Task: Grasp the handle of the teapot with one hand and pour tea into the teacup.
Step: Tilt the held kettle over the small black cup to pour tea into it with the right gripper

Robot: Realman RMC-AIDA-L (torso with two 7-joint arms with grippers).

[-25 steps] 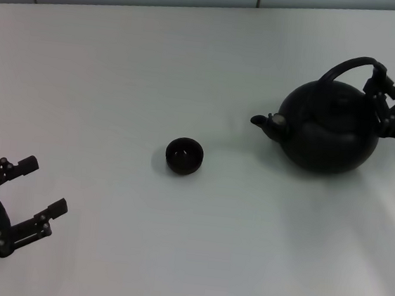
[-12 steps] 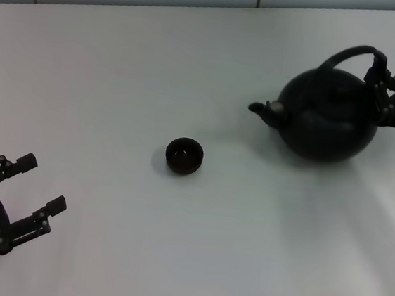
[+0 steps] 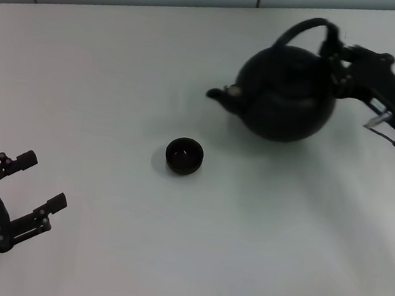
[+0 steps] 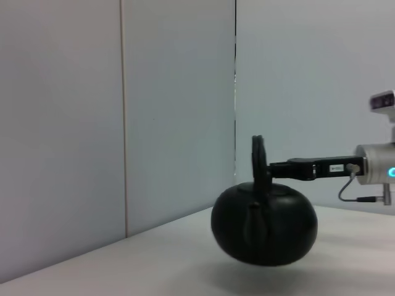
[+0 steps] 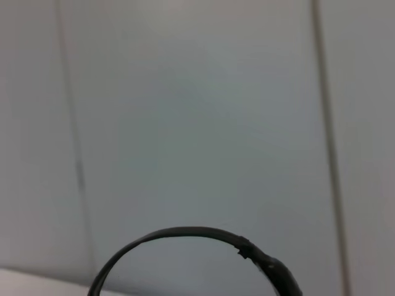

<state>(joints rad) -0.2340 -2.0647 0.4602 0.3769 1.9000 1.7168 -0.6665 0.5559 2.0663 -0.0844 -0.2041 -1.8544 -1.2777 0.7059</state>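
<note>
The teapot (image 3: 284, 95) is held above the white table (image 3: 122, 62) by the right gripper (image 3: 333, 49), whose fingers are pinched on the handle (image 3: 300, 29) at its right-hand end; the right arm is seen reaching in from the right edge of the head view; the pot is seen lifted clear in the left wrist view, where a shadow lies on the table beneath it and the arm is stretched out level behind it; the spout (image 3: 219, 94) is pointed toward the robot's left, on the side of the teacup (image 3: 184, 155); the pot is kept roughly level, and no tea is seen leaving the spout. The cup is stood upright on the table near the centre, nearer the robot than the pot and to the left of it, well apart from both grippers. The left gripper (image 3: 30, 182) is parked low at the near left of the table, its fingers spread and nothing held between them. In the right wrist view, only the arch of the handle is shown against a pale wall (image 5: 197, 111).
</note>
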